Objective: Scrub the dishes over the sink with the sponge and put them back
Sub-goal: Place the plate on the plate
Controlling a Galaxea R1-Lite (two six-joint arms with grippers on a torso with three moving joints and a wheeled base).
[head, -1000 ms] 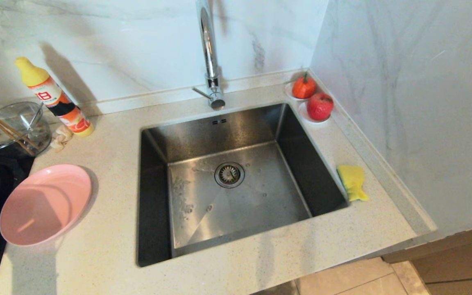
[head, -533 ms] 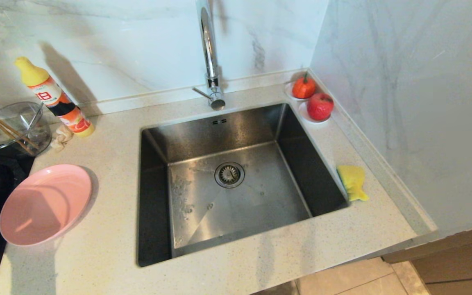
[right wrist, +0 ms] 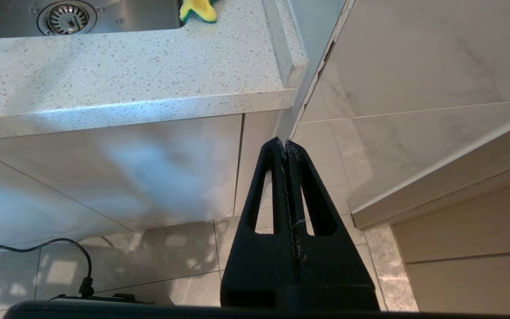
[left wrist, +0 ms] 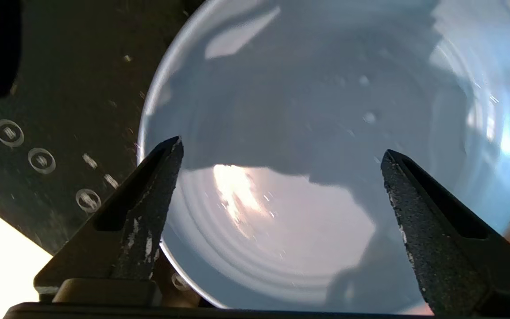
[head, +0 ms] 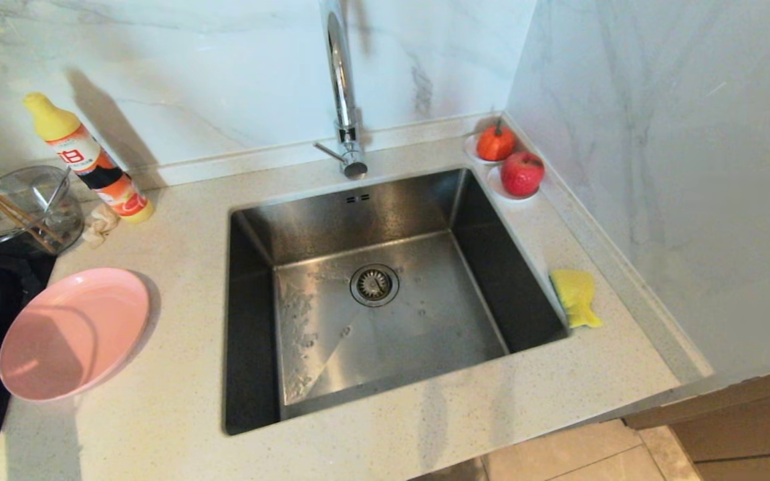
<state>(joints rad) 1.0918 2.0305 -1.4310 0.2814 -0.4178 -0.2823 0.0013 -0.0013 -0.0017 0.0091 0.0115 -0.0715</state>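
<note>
**Left jaws spread over the blue plate**

Step in hand, as I judge it: the blue plate (left wrist: 326,133) is either just set down or about to be picked up; I cannot tell which. My left gripper (left wrist: 281,153) hangs above it, jaws wide, gripping nothing; the plate fills the gap between them and spreads beyond both tips. One tip sits over its rim, beside the dark cooktop (left wrist: 60,88).

Blue plate: shallow, glossy, round, wet-looking sheen, a few specks.

Pink plate (head: 74,333) lies on the counter (head: 178,267) left of the sink (head: 385,300). Sponge (head: 575,296) rests on the sink's right edge, well apart from my left jaws.

My right gripper (right wrist: 287,148) is parked low beside the cabinet, jaws pressed together, empty.

Next move likely calls for taking a plate by its rim.
</note>
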